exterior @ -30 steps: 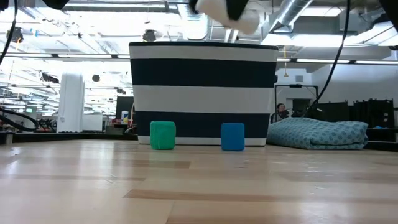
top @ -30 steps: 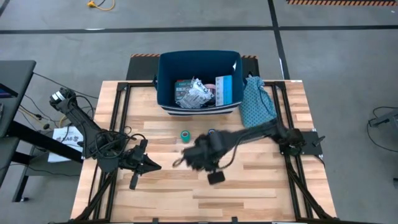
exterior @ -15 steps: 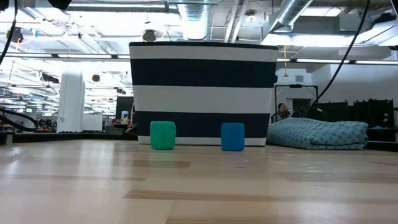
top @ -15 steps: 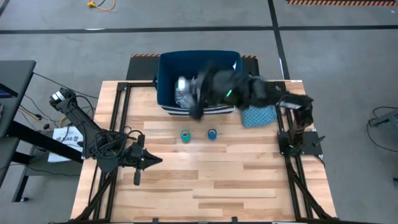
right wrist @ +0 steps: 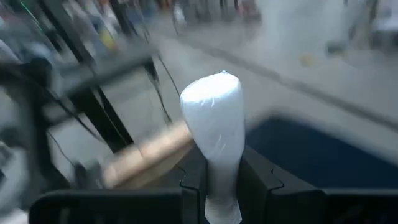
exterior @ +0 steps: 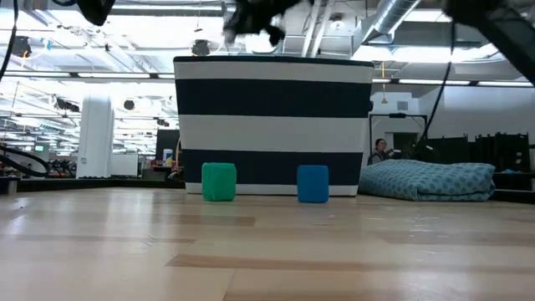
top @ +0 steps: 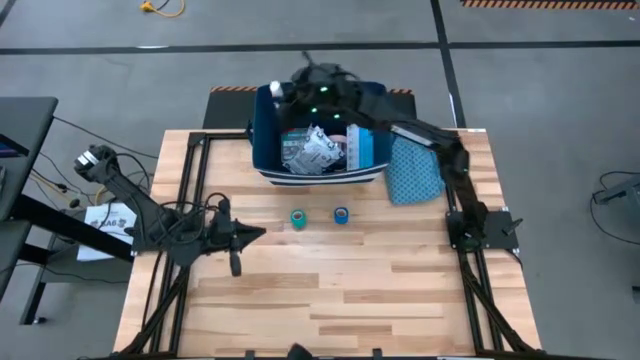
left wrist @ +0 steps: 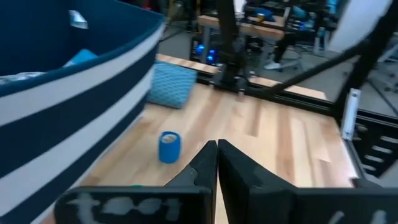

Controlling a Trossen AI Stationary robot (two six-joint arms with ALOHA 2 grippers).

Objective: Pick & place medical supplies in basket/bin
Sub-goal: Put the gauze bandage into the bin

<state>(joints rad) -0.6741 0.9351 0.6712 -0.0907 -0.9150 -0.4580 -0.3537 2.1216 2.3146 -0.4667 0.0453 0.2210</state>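
Two tape rolls (top: 298,217) before the bin (top: 262,140)

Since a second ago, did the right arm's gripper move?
Yes. The right gripper swung from the table's middle, past the tape rolls, to above the navy bin's far left corner.

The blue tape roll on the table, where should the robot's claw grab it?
Probably straight from above. The blue tape roll stands apart from the green roll, but close in front of the bin. One finger could go on each side, left and right, where the wood is bare, squeezing its round wall about halfway down.
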